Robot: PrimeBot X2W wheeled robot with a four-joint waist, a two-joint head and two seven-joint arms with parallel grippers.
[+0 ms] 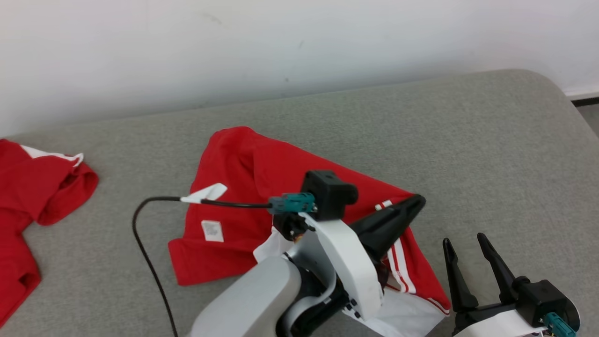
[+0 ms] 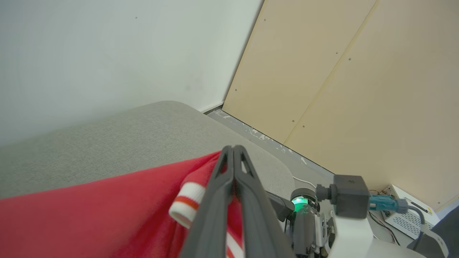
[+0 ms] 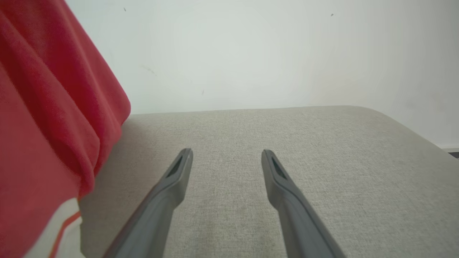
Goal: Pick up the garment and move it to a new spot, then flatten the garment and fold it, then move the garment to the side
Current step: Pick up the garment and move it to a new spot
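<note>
Our left gripper [image 1: 415,201] has its fingers pressed together on the striped edge of the red garment [image 1: 243,173], with a sliver of fabric pinched between them. That garment lies crumpled at the middle of the grey cushion [image 1: 491,140]. Our right gripper [image 1: 464,239] hovers just right of it, fingers spread wide, holding nothing. We see a second red garment [image 1: 28,187] at far left, a white wall [image 1: 281,42] behind, and a beige panel [image 2: 340,89] at right.

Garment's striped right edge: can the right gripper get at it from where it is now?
Probably yes: the right gripper stands open right beside the striped edge, bare cushion between them. The shut left gripper lies over the garment farther up, off that path.
</note>
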